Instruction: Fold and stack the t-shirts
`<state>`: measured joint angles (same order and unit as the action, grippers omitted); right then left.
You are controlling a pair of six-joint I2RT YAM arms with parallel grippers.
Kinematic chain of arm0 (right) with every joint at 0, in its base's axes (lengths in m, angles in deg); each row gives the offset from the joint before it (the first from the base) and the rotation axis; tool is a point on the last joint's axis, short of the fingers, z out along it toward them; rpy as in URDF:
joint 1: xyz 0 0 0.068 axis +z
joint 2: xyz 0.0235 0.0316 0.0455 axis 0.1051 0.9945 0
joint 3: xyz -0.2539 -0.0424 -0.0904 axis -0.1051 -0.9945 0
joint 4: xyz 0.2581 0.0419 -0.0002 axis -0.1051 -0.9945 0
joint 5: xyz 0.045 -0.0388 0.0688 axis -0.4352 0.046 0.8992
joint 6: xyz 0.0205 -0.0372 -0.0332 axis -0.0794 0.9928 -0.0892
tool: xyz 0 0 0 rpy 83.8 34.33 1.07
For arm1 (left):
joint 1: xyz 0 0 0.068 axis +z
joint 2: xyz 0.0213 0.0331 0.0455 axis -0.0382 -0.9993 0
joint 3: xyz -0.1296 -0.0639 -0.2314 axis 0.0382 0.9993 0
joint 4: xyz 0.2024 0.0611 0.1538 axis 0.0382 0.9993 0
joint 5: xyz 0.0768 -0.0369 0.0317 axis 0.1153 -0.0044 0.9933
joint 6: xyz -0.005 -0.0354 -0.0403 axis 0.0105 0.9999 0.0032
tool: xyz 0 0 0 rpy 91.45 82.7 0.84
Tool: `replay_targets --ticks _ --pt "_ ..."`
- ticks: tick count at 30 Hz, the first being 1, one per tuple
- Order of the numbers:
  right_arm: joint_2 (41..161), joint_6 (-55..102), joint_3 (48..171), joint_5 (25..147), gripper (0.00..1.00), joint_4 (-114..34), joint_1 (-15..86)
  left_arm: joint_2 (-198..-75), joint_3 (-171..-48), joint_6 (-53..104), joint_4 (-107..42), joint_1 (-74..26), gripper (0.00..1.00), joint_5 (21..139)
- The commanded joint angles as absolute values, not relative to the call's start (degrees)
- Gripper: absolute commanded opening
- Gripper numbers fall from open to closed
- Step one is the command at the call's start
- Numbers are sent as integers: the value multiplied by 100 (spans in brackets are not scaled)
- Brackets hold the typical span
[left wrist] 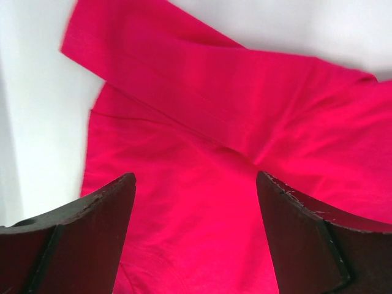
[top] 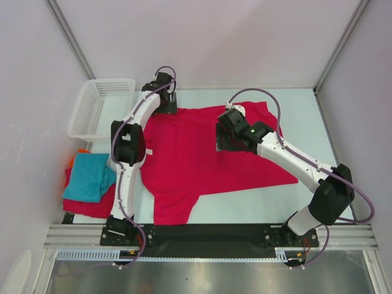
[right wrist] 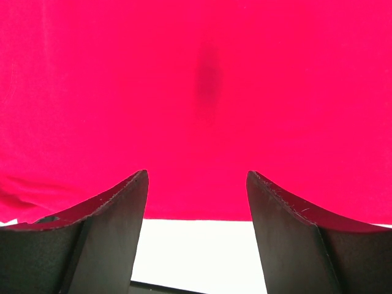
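Now the large crimson-red cloth t-shirt (top: 196, 159) lies spread flat just beneath the left gripper (left wrist: 196, 184), near its folded-over flap, and the right gripper (right wrist: 196, 177), at its edge, both with jaws apart and empty.

Crimson t-shirt (top: 190, 160); teal t-shirt (top: 89, 176); white basket (top: 86, 113).

1. T-shirts: four. One large crimson t-shirt (top: 202, 159) lies spread out; a teal t-shirt (top: 89, 177), a red t-shirt (top: 92, 207) and an orange t-shirt (top: 71, 160) form one pile.
2. Baskets: one white mesh basket (top: 101, 107).
3. Robot arms: two, the left arm (top: 131, 131) and the right arm (top: 294, 160).
4. Fingers: four, two left fingers (left wrist: 92, 233) and two right fingers (right wrist: 294, 239).
5. Desks: one desk (top: 306, 122).
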<state>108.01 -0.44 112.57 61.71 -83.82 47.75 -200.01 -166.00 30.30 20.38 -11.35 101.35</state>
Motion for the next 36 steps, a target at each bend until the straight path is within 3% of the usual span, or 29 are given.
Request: replay_targets --ticks 1,36 --pt "10668 -169 11267 5943 71 -8476 4883 -20124 -16575 2920 2012 -1196 84 10150" --pt "11380 33 11663 5891 71 -8424 4796 -20097 -16223 2868 825 -1407 84 10703"
